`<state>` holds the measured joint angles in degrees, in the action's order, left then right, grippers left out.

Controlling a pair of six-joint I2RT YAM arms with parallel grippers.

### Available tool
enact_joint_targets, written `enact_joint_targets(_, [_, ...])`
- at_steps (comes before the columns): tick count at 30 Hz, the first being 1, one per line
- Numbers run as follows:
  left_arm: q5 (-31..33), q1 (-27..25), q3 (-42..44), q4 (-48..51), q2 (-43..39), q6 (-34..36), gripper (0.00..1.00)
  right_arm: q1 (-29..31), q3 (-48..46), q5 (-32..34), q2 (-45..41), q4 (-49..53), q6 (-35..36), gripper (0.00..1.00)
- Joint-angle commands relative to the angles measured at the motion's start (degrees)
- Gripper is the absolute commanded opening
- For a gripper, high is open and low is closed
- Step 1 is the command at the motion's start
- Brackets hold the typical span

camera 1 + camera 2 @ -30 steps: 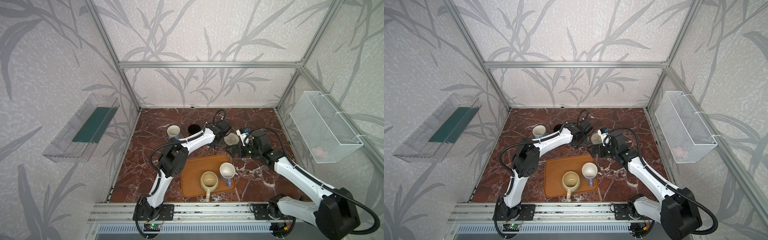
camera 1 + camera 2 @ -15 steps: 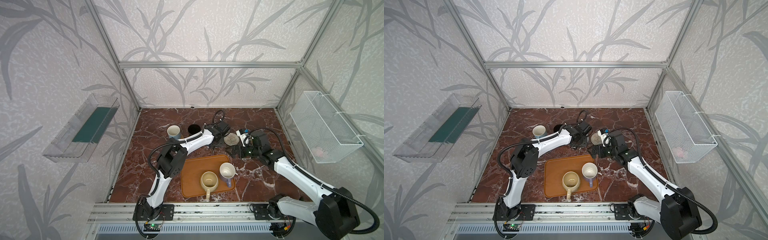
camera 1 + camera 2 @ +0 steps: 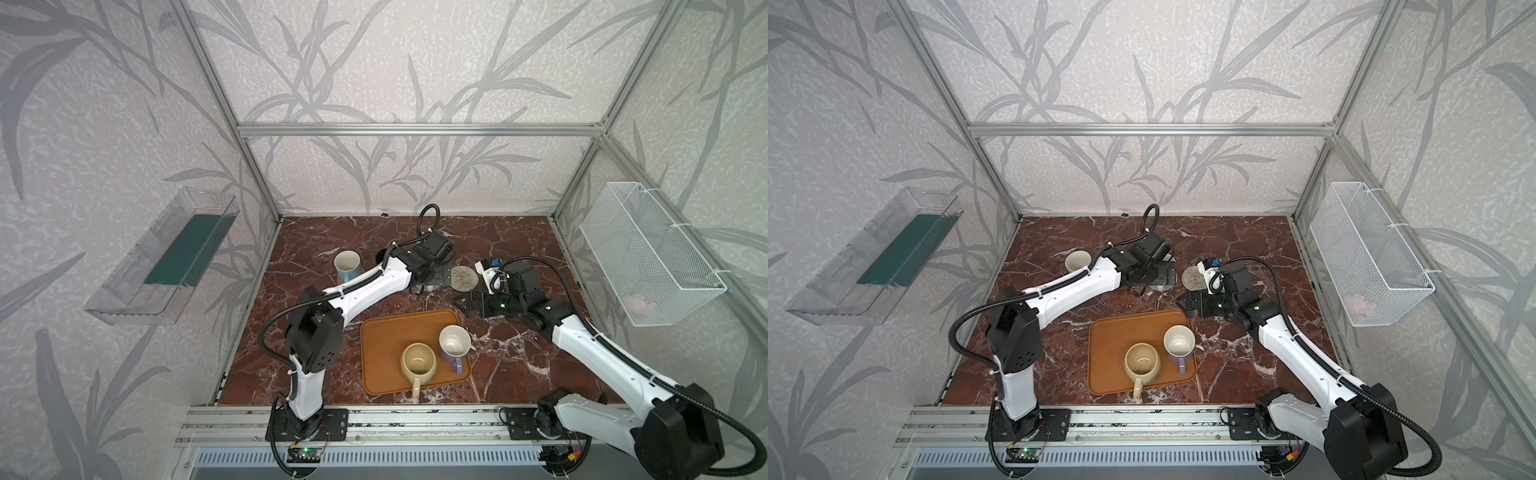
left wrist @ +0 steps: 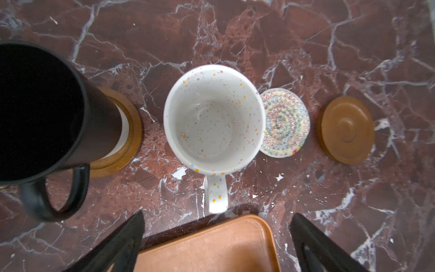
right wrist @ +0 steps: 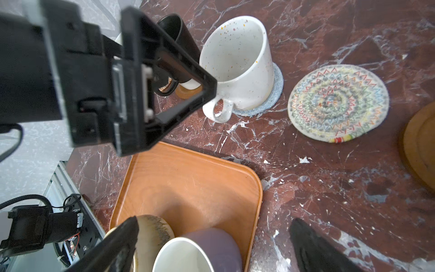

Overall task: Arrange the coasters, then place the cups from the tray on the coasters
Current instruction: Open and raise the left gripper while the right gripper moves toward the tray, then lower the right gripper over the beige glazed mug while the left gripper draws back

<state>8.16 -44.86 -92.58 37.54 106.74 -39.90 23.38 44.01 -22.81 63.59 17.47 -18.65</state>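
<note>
Cups counted: five. Speckled white mug [image 4: 213,117], glossy, straight-walled, loop handle, stands upright on the grey-blue coiled rope coaster [image 5: 270,99], directly ahead of the left tool [image 4: 216,245]. Left tool is released: both black fingers spread wide, nothing between them, clear of the mug's handle. Black mug [image 4: 40,110], tall cylinder, sits to one side of that tool on a glossy brown saucer-like coaster [image 4: 130,134]. Light blue mug [image 3: 347,266], white inside, stands far behind the left arm; its coaster is mostly hidden.

Rounded cream-beige mug [image 3: 417,361] and lavender mug [image 3: 453,343], white inside, touch each other on the orange-brown tray [image 3: 386,345], a smooth rounded rectangle with a low rim. Both lie just under the right tool [image 5: 211,245], which is also released, fingers wide apart and empty.

Coasters visible: four clearly. Cream coiled rope coaster [image 5: 337,103], flat disc with coloured zigzag stitching, bare, just beside the speckled mug's coaster. Second glossy brown coaster [image 4: 346,129], concentric rings, bare, beyond it.

Surface [image 3: 511,249]: dark red marble, white veins.
</note>
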Motion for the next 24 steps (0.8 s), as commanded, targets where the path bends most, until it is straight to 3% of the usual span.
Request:
enact_joint_targets(1, [-2.1, 0.5, 5.0, -4.6, -7.4, 0.0, 0.99, 1.8, 2.2, 0.1, -3.8, 5.0, -0.7, 0.99])
enact_joint_targets(6, [-8.2, 1.3, 14.5, -10.5, -17.4, 2.0, 0.99, 9.1, 3.4, 5.5, -6.0, 10.0, -2.0, 0.99])
enact_joint_targets(10, [-12.4, 1.8, 21.0, -10.5, -24.5, 3.8, 0.99, 18.3, 4.7, 12.0, -6.3, 12.7, -5.1, 0.99])
enact_joint_targets(17, [-13.5, 2.6, 31.0, -6.1, -35.9, 4.0, 0.99, 32.0, 6.0, 23.9, -5.0, 16.9, -10.3, 0.98])
enact_joint_targets(24, [-20.0, 3.5, 40.1, -6.3, -44.1, 4.4, 0.99, 42.9, 6.5, 28.4, -4.1, 18.3, -17.1, 0.96])
